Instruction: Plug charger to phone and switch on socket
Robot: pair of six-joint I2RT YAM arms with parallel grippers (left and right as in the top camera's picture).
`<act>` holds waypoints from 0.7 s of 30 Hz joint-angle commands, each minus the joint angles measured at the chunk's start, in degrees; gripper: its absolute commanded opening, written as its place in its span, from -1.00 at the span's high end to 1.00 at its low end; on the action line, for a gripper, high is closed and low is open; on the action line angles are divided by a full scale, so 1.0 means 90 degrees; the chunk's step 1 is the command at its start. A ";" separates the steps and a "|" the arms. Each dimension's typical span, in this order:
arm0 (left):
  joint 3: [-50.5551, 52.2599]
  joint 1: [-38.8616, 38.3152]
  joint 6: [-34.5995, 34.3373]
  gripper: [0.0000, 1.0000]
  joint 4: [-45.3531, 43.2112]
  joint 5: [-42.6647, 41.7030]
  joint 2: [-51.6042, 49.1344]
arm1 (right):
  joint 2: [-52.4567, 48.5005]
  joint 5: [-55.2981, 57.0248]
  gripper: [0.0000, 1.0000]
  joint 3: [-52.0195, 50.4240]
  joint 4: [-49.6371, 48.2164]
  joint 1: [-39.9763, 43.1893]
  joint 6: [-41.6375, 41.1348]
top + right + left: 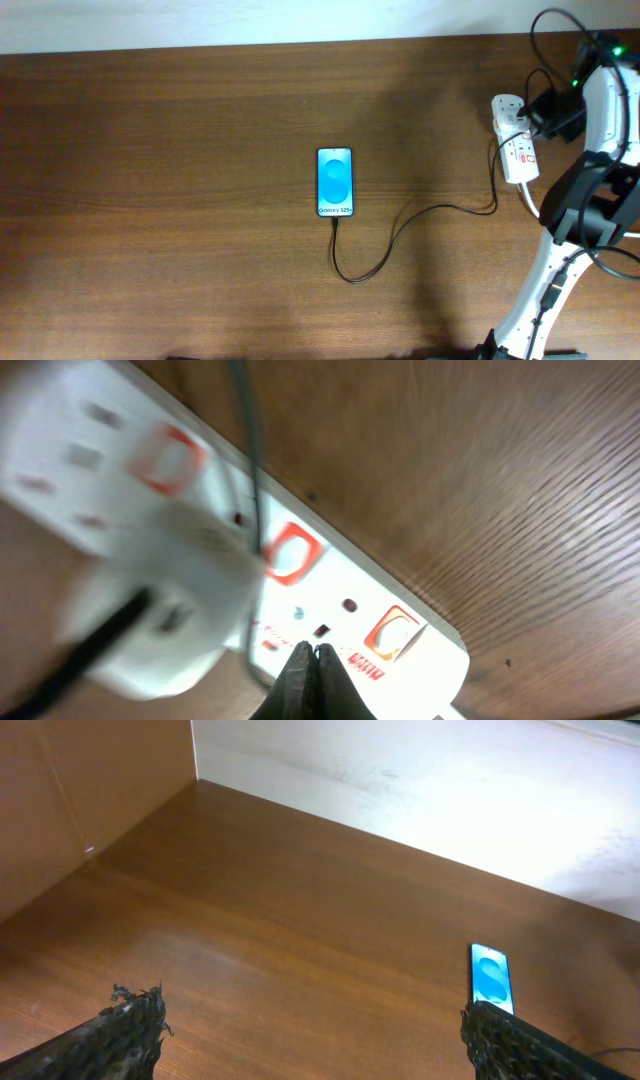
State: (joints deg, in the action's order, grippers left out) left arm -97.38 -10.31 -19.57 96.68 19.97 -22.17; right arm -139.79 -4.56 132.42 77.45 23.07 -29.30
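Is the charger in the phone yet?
In, apparently: overhead, the charger runs straight into the bottom edge of the phone, no gap visible.

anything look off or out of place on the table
Nothing stands out: the phone lies flat, and the charger runs in a loose loop from its lower end to the socket, which looks undamaged.

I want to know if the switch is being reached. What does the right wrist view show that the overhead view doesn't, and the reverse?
Only the right wrist view: the red switches up close, a blurred white plug, and the right claw, shut, its tips over the power strip; contact cannot be told. Only the overhead view: the phone, screen blue, and the black cable running from its bottom edge toward the strip. Both: the power strip on the brown table.
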 commanded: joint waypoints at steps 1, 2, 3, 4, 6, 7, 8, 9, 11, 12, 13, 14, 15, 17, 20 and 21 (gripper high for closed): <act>-0.0012 0.0039 -0.0078 -0.99 0.0002 0.0046 0.0051 | 0.0041 0.0056 0.92 0.0512 0.0017 0.0024 -0.0015; -0.0012 0.0039 -0.0078 -0.99 0.0002 0.0046 0.0051 | 0.0041 0.0058 0.92 0.0508 0.0017 0.0024 -0.0073; -0.0012 0.0039 -0.0078 -0.99 0.0000 0.0046 0.0051 | 0.0032 0.0056 0.92 0.0459 0.0012 0.0022 -0.0087; -0.0012 0.0039 -0.0078 -0.99 0.0002 0.0046 0.0051 | 0.0022 0.0056 0.92 0.0423 0.0010 0.0017 -0.0104; -0.0012 0.0039 -0.0078 -0.99 0.0000 0.0046 0.0051 | -0.0063 0.0058 0.92 0.0355 0.0012 0.0015 -0.0129; -0.0012 0.0039 -0.0078 -0.98 0.0002 0.0046 0.0051 | -0.0124 0.0049 0.92 0.0333 0.0012 0.0017 -0.0129; -0.0012 0.0039 -0.0078 -0.99 0.0000 0.0046 0.0051 | -0.0194 0.0053 0.92 0.0306 0.0010 0.0017 -0.0129; -0.0012 0.0039 -0.0078 -0.99 0.0002 0.0046 0.0051 | -0.0250 0.0029 0.92 0.0304 0.0015 0.0017 -0.0126; -0.0012 0.0039 -0.0078 -0.99 0.0000 0.0046 0.0051 | -0.0338 0.0007 0.92 0.0304 -0.0034 0.0012 -0.0126; -0.0012 0.0039 -0.0078 -0.99 0.0002 0.0046 0.0051 | -0.0364 0.0010 0.92 0.0304 -0.0053 0.0007 -0.0126; -0.0012 0.0039 -0.0078 -0.99 0.0002 0.0046 0.0051 | -0.0374 0.0007 0.92 0.0304 -0.0058 -0.0005 -0.0126; -0.0012 0.0039 -0.0078 -0.99 0.0000 0.0046 0.0051 | -0.0393 0.0007 0.92 0.0304 -0.0095 -0.0024 -0.0126; -0.0012 0.0039 -0.0078 -0.99 0.0002 0.0046 0.0051 | -0.0418 0.0005 0.92 0.0304 -0.0107 -0.0051 -0.0126; -0.0012 0.0039 -0.0078 -0.99 0.0002 0.0046 0.0051 | -0.0478 0.0010 0.92 0.0289 -0.0117 -0.0134 -0.0126; -0.0012 0.0039 -0.0078 -0.99 0.0000 0.0046 0.0051 | -0.0510 0.0010 0.92 0.0272 -0.0202 -0.0226 -0.0126; -0.0012 0.0039 -0.0078 -0.99 0.0000 0.0046 0.0051 | -0.0512 0.0007 0.92 0.0272 -0.0226 -0.0238 -0.0126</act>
State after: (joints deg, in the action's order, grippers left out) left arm -97.38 -10.31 -19.57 96.68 19.97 -22.17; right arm -142.80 -4.58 135.66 75.92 22.15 -30.00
